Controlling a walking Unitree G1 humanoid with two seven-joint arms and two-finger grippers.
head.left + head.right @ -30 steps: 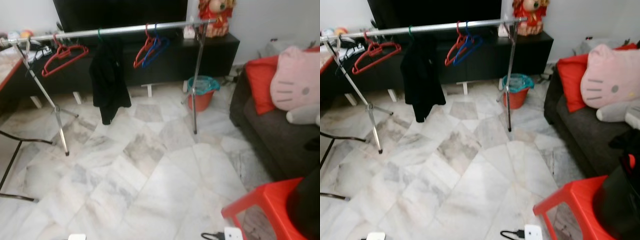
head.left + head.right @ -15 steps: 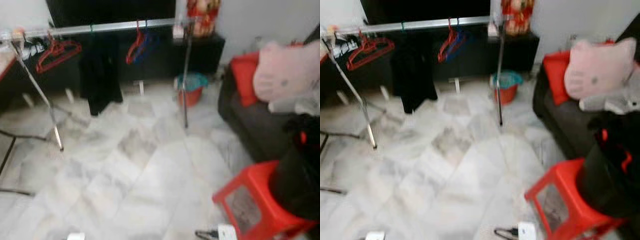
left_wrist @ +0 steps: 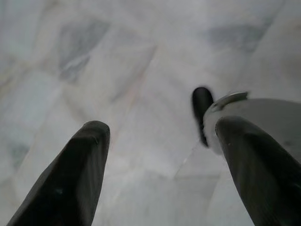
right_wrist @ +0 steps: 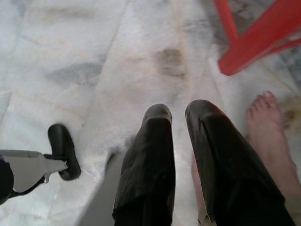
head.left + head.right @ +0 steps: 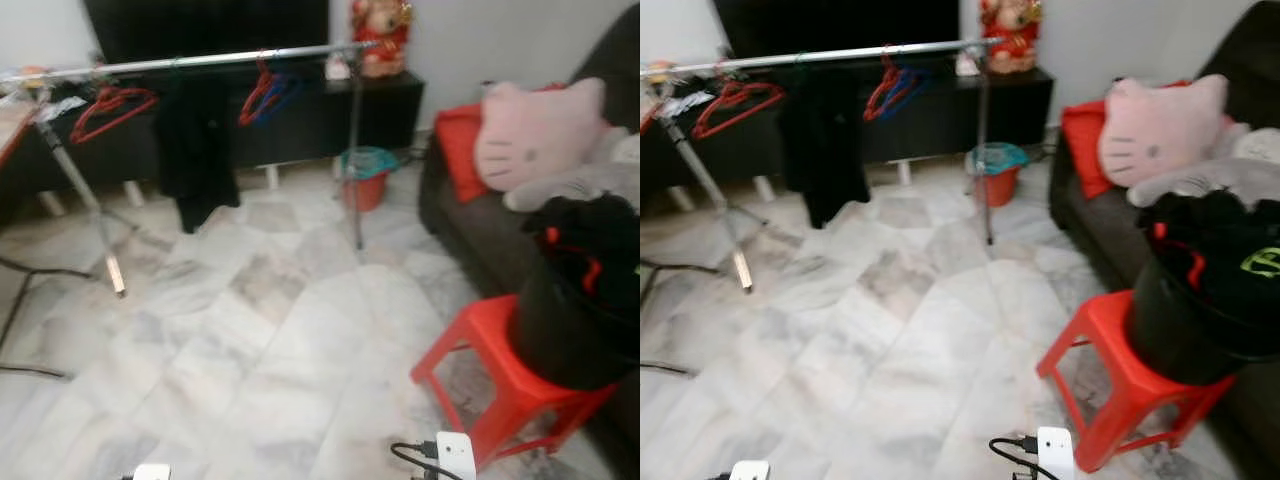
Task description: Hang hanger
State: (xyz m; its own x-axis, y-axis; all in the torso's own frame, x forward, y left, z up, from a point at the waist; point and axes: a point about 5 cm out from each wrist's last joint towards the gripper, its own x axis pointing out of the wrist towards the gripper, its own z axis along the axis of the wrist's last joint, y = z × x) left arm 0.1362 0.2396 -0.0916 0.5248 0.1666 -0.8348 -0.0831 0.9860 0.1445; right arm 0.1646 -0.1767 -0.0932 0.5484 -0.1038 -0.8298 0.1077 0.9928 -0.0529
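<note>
Nearest, both arms hung low over the marble floor (image 5: 260, 380). The left pincer (image 3: 160, 136) stood wide, its two black fingers well apart above bare tiles. The right pincer (image 4: 178, 115) was narrow, fingers almost touching, holding nothing; a person's bare foot (image 4: 270, 127) rested on the floor just beside it, near a leg of the red stool (image 5: 500, 370).

A white block (image 5: 455, 455) with a black cord showed on the right arm, at the stool's near side. On the stool sat a black bin (image 5: 570, 320) stuffed with dark clothes. Behind it stood a dark sofa (image 5: 470, 230) bearing a red cushion (image 5: 455, 150) and a pink cat pillow (image 5: 535, 130).

Farther off, a metal rack (image 5: 200, 62) crossed the room. From its rail hung a red hanger (image 5: 105, 105) near the left end, a black garment (image 5: 195, 150) at the middle, then a red and blue pair (image 5: 262, 95) toward the right post. A red bucket (image 5: 365, 180) stood by that post. Behind all was a black cabinet (image 5: 300, 115) with a red figurine (image 5: 378, 35) on its right end.
</note>
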